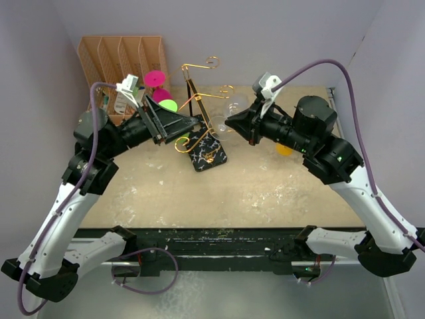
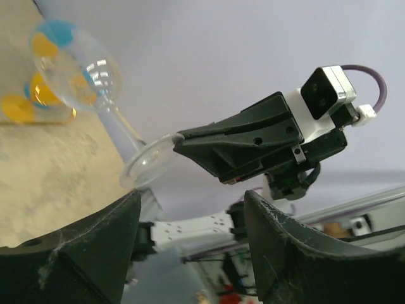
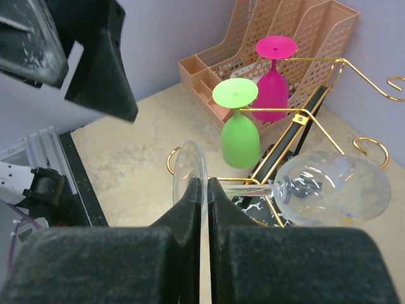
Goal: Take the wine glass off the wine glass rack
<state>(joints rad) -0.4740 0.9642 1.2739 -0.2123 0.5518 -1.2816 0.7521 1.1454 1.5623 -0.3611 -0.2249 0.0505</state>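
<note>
The beige speckled table carries an orange slotted desk organiser at its far left corner. Just in front of it stands the gold wire wine glass rack on a black marbled square base. A pink goblet and a green goblet hang upside down from the rack's arms.

The clear wine glass lies sideways in the air at the rack's right side. Its round foot is pinched edge-on in the clenched jaws of the right gripper. Whether the stem has fully cleared the wires cannot be told. The left gripper hovers opposite, jaws spread and empty.

The hold is on a thin rim only, so the glass should probably be passed level and slowly to the left gripper. The bowl needs to stay off the scroll ends. Bare tabletop lies to the near side, while the left is crowded.
</note>
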